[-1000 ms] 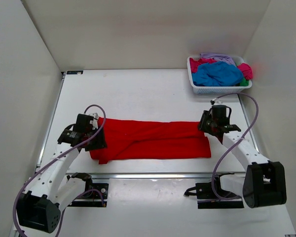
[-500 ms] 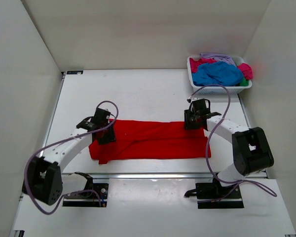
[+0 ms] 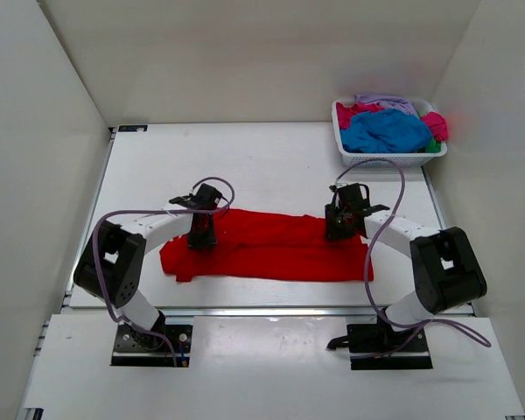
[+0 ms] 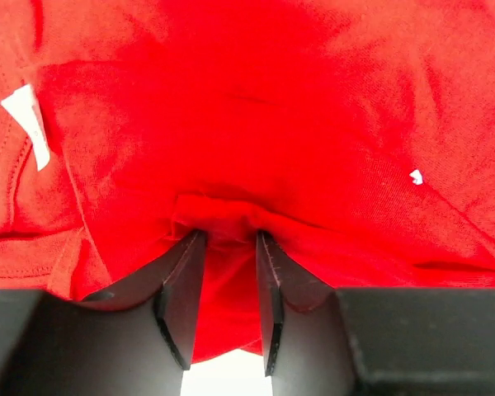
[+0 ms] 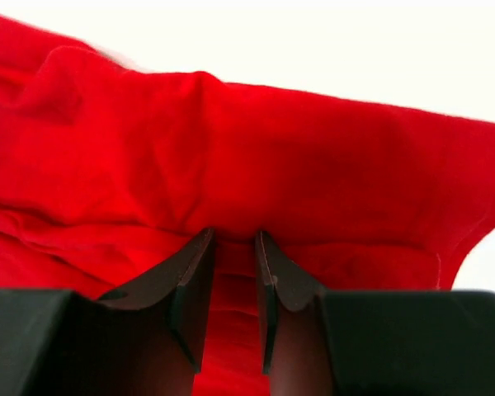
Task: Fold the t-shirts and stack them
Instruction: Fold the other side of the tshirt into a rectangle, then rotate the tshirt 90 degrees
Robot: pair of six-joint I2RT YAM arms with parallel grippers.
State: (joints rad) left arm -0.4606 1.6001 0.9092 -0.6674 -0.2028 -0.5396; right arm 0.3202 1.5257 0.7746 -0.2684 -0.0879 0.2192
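Folds of red t-shirt [image 3: 271, 249] sit between the part-open jaws of L end effector [image 4: 229, 241] & R end effector [image 5: 233, 238].

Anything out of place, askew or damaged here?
Nothing damaged or spilled. The red t-shirt lies in a long band, only its left end rumpled, with the left gripper and right gripper part open at it. Other shirts sit heaped in the basket.

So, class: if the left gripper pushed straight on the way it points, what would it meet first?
The red t-shirt: the left gripper is still closing on a fold of it, and what lies beyond the cloth is unclear.
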